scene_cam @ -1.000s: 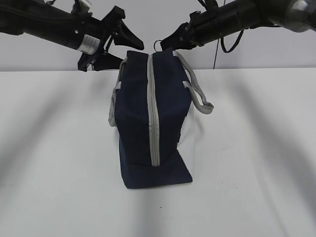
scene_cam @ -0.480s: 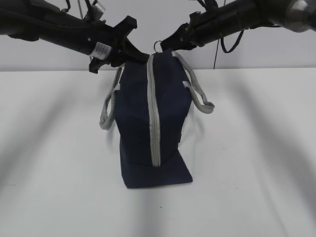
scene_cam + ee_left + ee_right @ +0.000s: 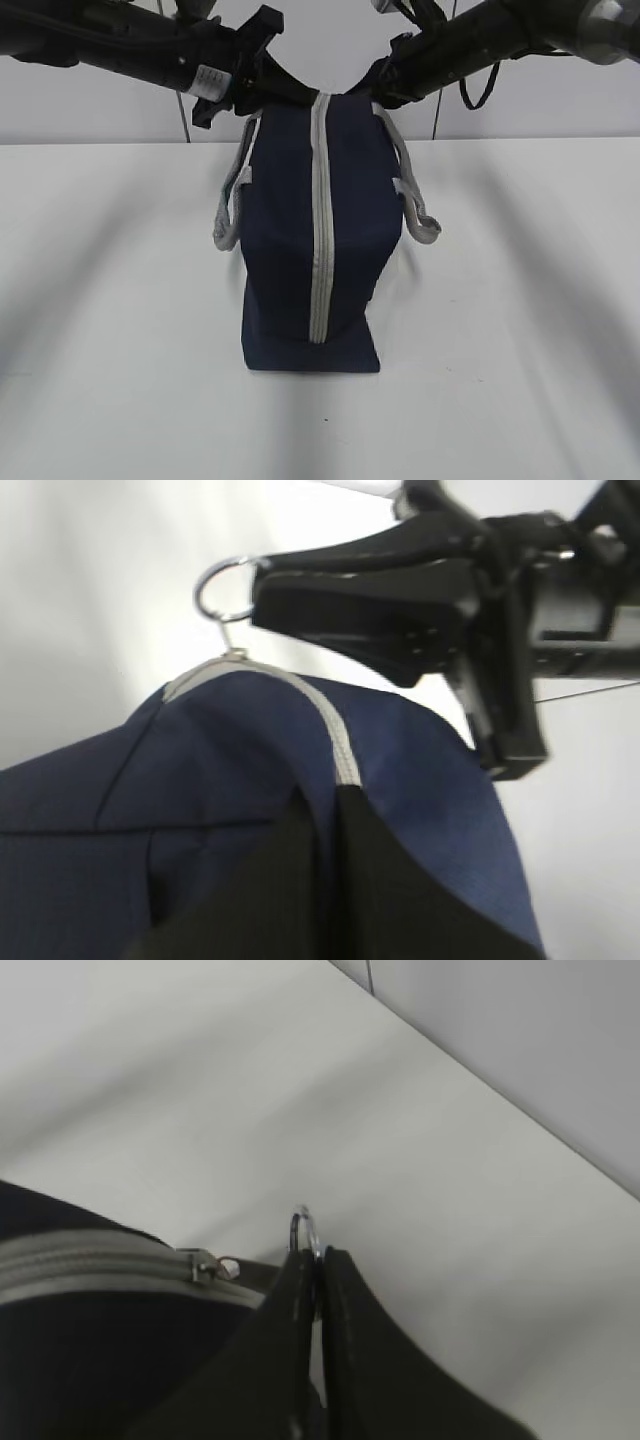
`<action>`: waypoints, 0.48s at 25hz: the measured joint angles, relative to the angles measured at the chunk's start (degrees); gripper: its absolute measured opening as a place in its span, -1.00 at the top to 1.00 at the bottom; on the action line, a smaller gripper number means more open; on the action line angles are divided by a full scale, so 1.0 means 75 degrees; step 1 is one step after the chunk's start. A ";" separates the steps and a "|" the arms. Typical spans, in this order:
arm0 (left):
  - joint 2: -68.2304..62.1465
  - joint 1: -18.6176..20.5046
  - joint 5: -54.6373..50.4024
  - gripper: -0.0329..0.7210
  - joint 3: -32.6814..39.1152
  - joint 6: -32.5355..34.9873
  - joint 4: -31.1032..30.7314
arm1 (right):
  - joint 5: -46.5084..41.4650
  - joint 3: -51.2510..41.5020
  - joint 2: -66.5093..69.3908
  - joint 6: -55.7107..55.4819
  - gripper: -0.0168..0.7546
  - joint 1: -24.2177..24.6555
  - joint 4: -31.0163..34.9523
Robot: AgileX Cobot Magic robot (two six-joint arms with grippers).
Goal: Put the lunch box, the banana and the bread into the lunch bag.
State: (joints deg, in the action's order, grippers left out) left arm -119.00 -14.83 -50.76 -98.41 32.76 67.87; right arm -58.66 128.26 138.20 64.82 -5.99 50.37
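Observation:
The navy lunch bag (image 3: 320,240) stands upright on the table with its grey zipper (image 3: 320,230) closed along the side facing me. My left gripper (image 3: 290,97) is shut on a fold of the bag's blue fabric at the top, beside the zipper; the left wrist view shows this pinch (image 3: 325,805). My right gripper (image 3: 372,92) is shut on the zipper's ring pull (image 3: 305,1228) at the bag's far top end. The ring (image 3: 222,585) and the right gripper (image 3: 262,580) also show in the left wrist view. The lunch box, the banana and the bread are out of view.
The white table (image 3: 520,320) stretches to both sides of the bag. Grey strap handles hang at the bag's left (image 3: 228,215) and right (image 3: 415,205). A pale wall (image 3: 560,100) stands close behind.
My left gripper has moved right to the bag's top and closed on its fabric. The bag now stands straighter and taller. My right gripper still holds the ring pull.

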 joint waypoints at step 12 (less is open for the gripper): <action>0.0219 -0.0008 0.0036 0.89 0.0014 0.0136 -0.0136 | -0.0808 0.0046 0.0125 -0.0984 1.00 -0.0025 -0.1138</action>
State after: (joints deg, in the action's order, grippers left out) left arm -117.36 -14.89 -50.49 -98.30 33.77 66.85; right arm -64.72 128.61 139.14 57.44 -6.17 41.83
